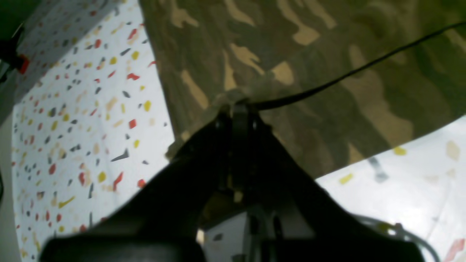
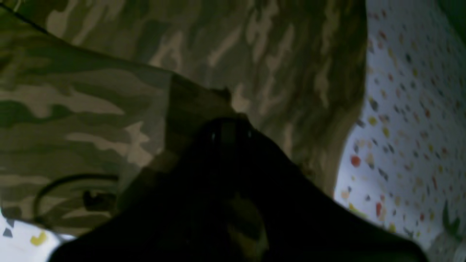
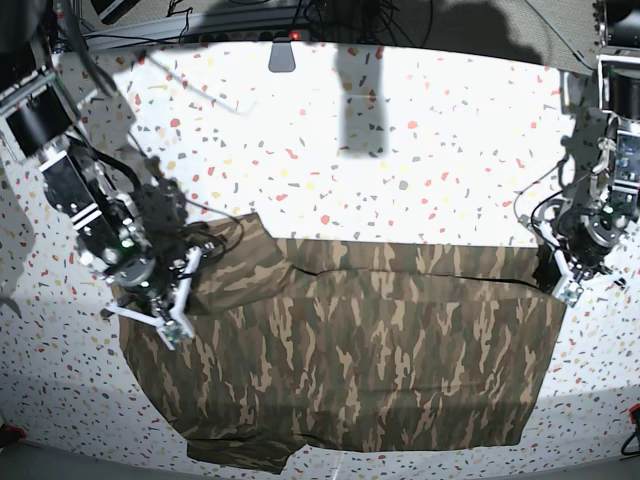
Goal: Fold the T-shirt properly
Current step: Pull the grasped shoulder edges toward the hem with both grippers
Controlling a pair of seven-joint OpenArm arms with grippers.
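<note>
Left gripper (image 1: 238, 105) pinches the shirt (image 3: 350, 340) edge, jaws closed on bunched cloth. Right gripper (image 2: 229, 125) sits buried in fabric; its jaws are closed on the cloth. Beyond, the shirt lies wide across the table (image 3: 400, 130), long axis running arm to arm.

A robot lab bench, this. Terrazzo-speckled tabletop (image 3: 400, 150) fills the frame. Cables (image 3: 330, 15) bundle along the top edge.
</note>
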